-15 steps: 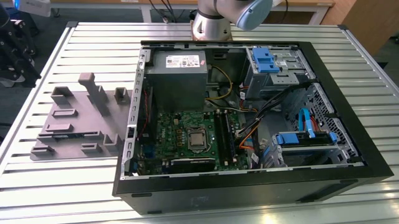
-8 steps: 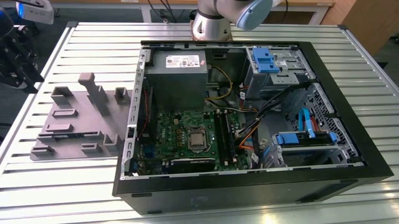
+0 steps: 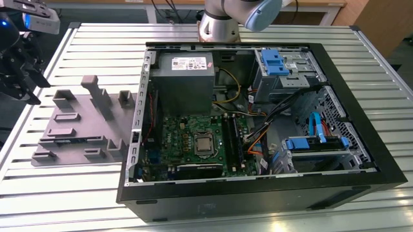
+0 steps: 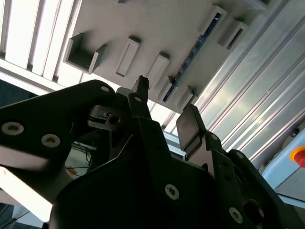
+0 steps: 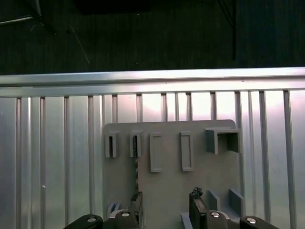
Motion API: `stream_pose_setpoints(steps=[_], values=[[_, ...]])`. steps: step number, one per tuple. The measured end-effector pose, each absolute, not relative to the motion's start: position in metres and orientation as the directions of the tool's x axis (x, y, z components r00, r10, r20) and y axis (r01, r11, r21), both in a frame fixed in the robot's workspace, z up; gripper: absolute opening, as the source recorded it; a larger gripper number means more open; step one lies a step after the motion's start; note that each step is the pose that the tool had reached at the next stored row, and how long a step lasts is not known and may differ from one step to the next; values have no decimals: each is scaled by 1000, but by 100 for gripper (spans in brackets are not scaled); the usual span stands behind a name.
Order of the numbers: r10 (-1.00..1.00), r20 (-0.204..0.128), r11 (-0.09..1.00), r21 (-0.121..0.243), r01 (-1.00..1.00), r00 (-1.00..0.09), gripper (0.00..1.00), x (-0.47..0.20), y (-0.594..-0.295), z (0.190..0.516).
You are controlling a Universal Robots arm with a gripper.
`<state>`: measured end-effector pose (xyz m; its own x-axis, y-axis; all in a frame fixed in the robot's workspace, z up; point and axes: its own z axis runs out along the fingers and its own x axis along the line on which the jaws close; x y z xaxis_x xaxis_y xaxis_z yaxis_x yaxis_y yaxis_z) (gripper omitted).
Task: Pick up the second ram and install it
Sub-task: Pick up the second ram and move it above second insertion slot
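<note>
The second ram (image 4: 193, 55) is a thin blue stick standing on edge between raised blocks of the grey holder tray (image 4: 143, 28). The first wrist view shows the ram (image 5: 136, 167) edge-on, running along the tray (image 5: 209, 176). My gripper (image 4: 164, 107) hangs above the tray, open, with nothing between its black fingers (image 5: 196, 198). In the exterior view the gripper (image 3: 26, 92) is at the far left, over the table's edge beside the tray (image 3: 84, 125). The green motherboard (image 3: 193, 140) with its long black memory slots (image 3: 231, 140) lies inside the open computer case.
The black computer case (image 3: 361, 159) lies open on the slatted metal table (image 3: 96, 43), to the exterior view's right of the tray. Inside are a grey power supply (image 3: 184, 79), blue drive brackets (image 3: 277, 60) and loose cables (image 3: 271, 116). The arm's base (image 3: 219, 24) stands behind the case.
</note>
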<state>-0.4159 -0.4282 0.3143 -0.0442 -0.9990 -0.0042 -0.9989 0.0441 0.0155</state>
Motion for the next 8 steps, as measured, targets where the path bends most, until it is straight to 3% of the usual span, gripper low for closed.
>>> stream_pose_setpoints(steps=[1,8], values=[[-999,-4,44,15,-999,-45,51,-416,-428,312],[-999,-4,44,16,-999,-44,51,-416,-431,300]])
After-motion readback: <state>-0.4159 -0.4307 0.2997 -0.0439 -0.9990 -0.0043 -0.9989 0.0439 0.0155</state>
